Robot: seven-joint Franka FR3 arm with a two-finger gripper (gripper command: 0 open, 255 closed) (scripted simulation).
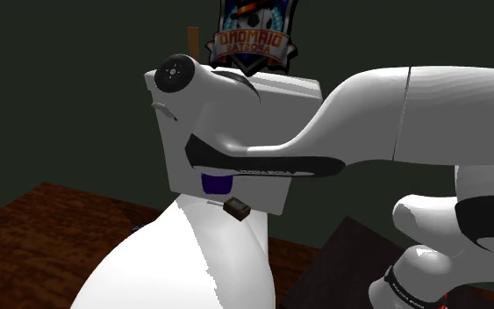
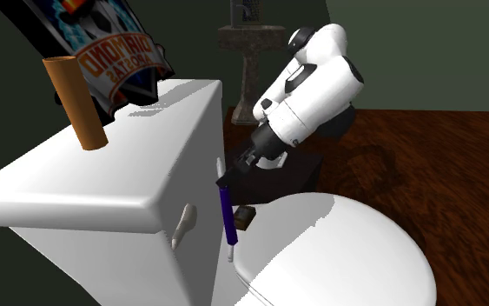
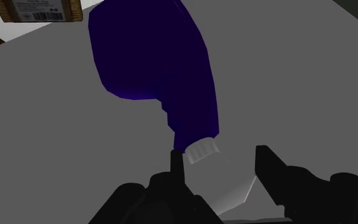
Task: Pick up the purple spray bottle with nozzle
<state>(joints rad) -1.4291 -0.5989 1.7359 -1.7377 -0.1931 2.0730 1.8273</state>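
Purple bottle (image 3: 158, 57) propped near-upright vs toilet tank (image 2: 103, 191), by lid (image 2: 338, 252), neck toward gripper (image 3: 219, 159). Jaws spread, 2 fingers (image 3: 269, 167) flanking white cap (image 3: 203, 150), not clasping; prob. lined up to close.

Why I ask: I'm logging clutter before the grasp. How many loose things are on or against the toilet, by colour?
Purple: 1, the spray bottle
Brown: 2, the tube on the tank and the small box beside the spray bottle
Multicoloured: 1, the printed sign behind the tube
Total: 4
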